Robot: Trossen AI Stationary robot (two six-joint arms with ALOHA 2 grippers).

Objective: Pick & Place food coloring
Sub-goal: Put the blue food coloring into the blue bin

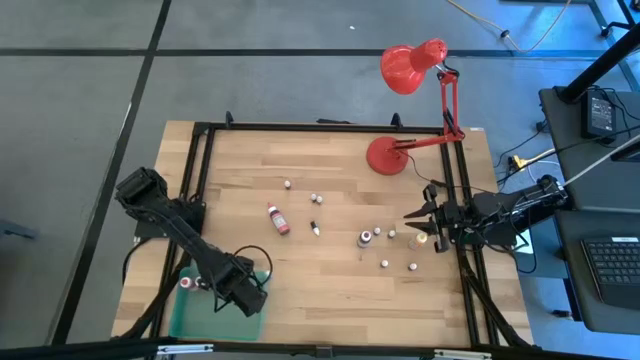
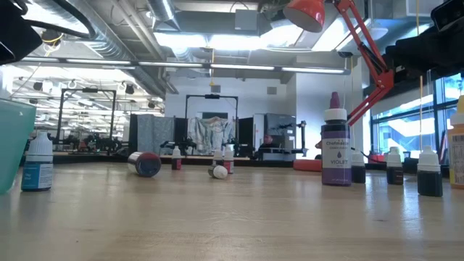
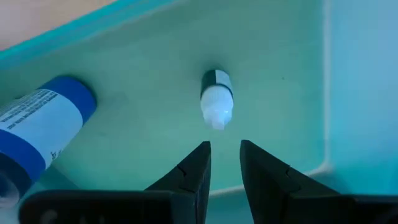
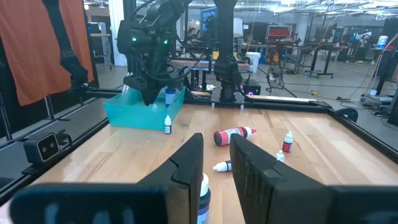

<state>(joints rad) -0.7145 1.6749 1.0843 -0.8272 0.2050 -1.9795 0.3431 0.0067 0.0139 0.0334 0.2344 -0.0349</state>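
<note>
left gripper (image 3: 225,163) over tiny bottle (image 3: 216,99), tray (image 3: 298,74)

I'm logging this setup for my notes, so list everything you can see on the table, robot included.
Red bottle: one, red, lying mid-table.
Small bottles: about nine, mostly white-tipped, scattered centre and right.
Tray: one, translucent green, table's left side under the left arm.
Blue-labelled bottle: one, standing in the tray.
Tiny bottle: one, white-tipped, standing in the tray.
Desk lamp: one, red, far right.
Table: one, light wood.
Left gripper: open, over the tray.
Right gripper: open, right side, by the bottles.
</note>
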